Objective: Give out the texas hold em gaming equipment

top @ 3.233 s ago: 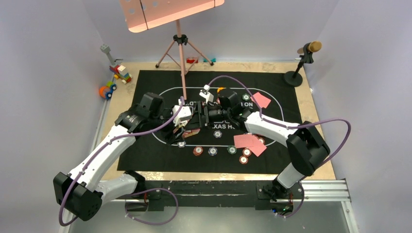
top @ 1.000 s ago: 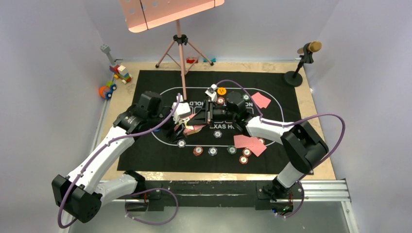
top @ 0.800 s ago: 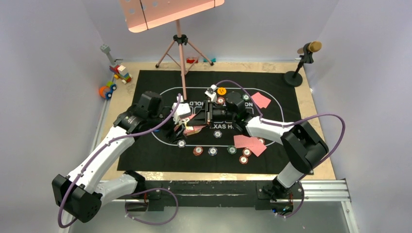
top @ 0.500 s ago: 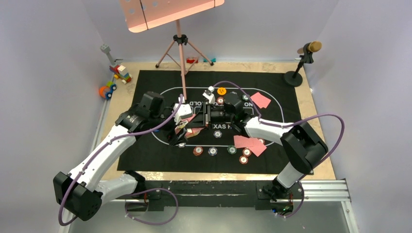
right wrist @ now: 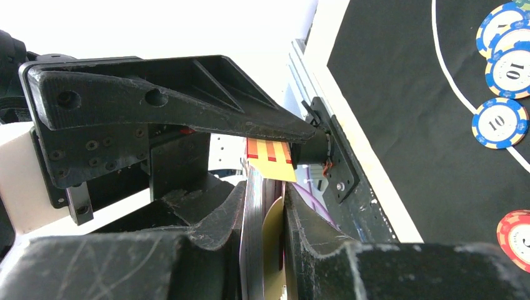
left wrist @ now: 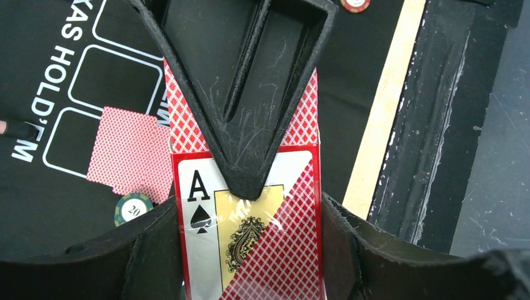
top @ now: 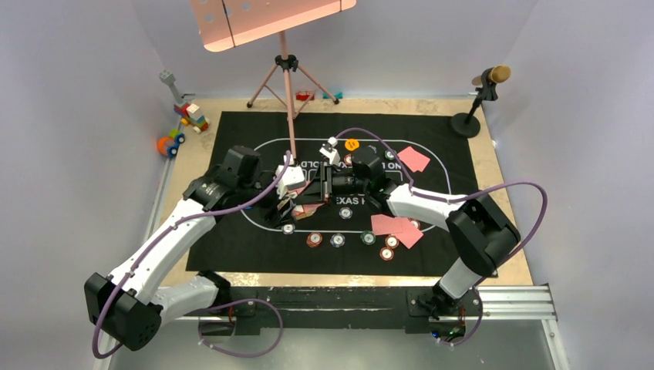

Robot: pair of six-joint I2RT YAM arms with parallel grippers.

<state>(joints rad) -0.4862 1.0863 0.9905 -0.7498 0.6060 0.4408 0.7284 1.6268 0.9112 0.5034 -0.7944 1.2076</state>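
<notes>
My left gripper [top: 297, 202] is shut on the card box [left wrist: 250, 237], its ace-of-spades face between both fingers. My right gripper [top: 320, 187] meets it from the right. One of the right gripper's fingers [left wrist: 244, 94] lies over the box top. In the right wrist view that gripper [right wrist: 265, 219] is shut on the edge-on stack of playing cards [right wrist: 253, 212] and a yellow flap. Pink-backed cards [top: 393, 225] lie on the black mat [top: 231, 131]. A row of chips [top: 337, 240] sits near them, and an orange button [top: 352, 144] lies farther back.
A music stand tripod [top: 287, 85] stands at the mat's far edge, a microphone stand [top: 482, 96] at the back right, toy blocks [top: 185, 123] at the back left. A metal rail [top: 501, 297] runs along the near edge. Blue chips [right wrist: 499, 123] lie by the mat's printed line.
Both grippers, joined at the card box, have risen slightly over the mat. The cards and chips on the mat have not moved.
</notes>
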